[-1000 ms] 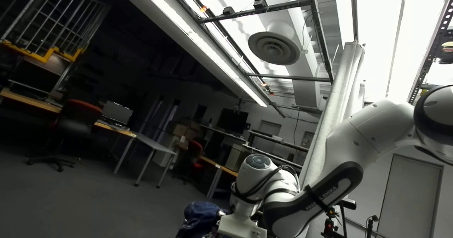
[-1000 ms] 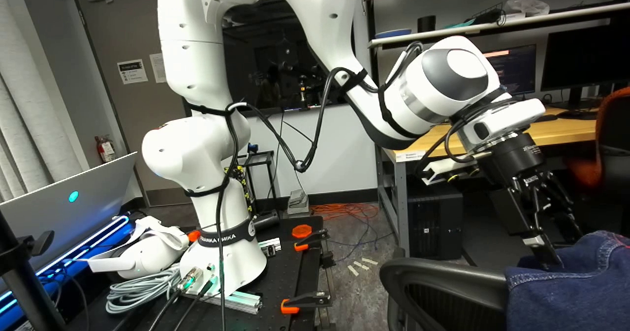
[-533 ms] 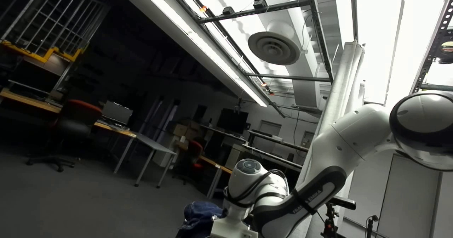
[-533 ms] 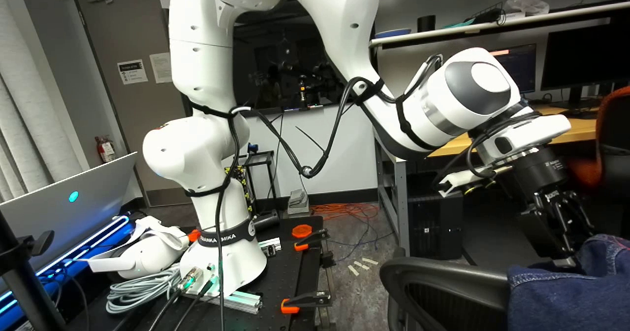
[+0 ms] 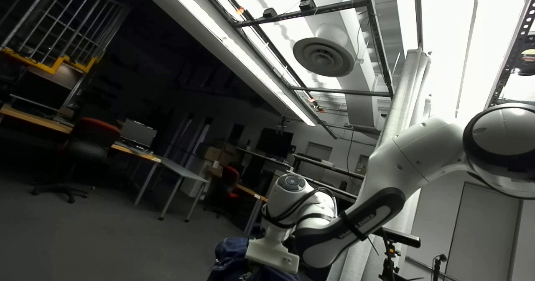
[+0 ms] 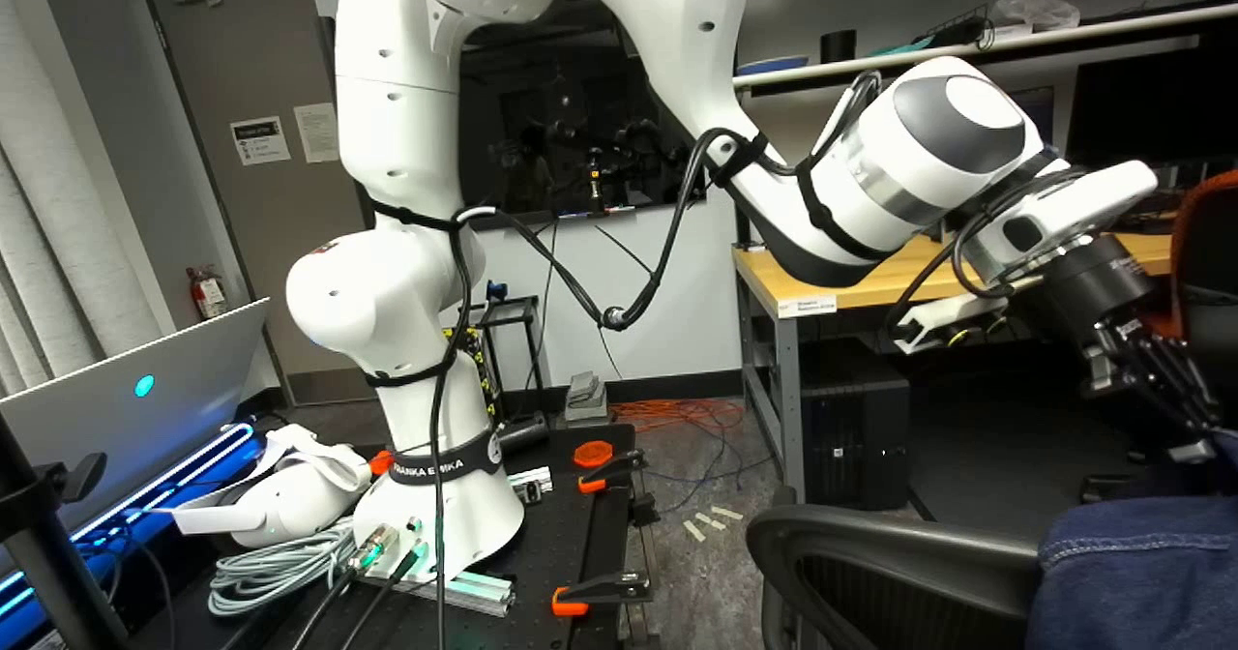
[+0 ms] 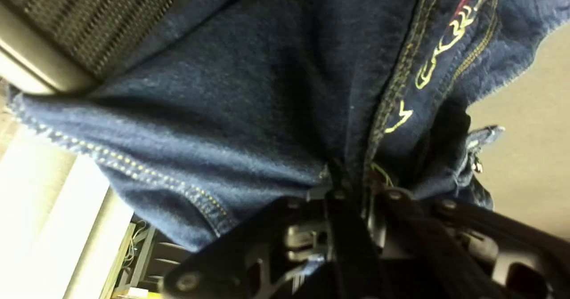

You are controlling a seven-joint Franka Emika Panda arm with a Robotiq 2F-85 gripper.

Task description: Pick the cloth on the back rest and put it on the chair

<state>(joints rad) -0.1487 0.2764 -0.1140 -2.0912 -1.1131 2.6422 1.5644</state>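
Note:
The cloth [image 7: 249, 76], dark blue denim with yellow stitching, fills most of the wrist view. A fold of it is pinched between the fingers of my gripper [image 7: 354, 179], which is shut on it. In both exterior views the cloth [image 6: 1141, 573] [image 5: 232, 251] shows only in part. The chair's back rest [image 6: 899, 573], a dark mesh in a curved frame, stands beside and under the draped cloth. In the wrist view the mesh of the back rest [image 7: 93, 18] shows at the upper left. The gripper [image 6: 1194, 437] is at the right edge of an exterior view; the chair's seat is out of view.
A wooden desk [image 6: 919, 268] with a black computer case [image 6: 856, 428] below it stands behind the arm. Another chair [image 6: 1214, 282] is at the right edge. The arm's black base table [image 6: 561, 524] carries orange clamps [image 6: 571, 604] and lies left of the back rest.
My gripper has moved right and, lately, slightly up in an exterior view. Its jaws have closed on the cloth, and the cloth's edge on the back rest has shifted right.

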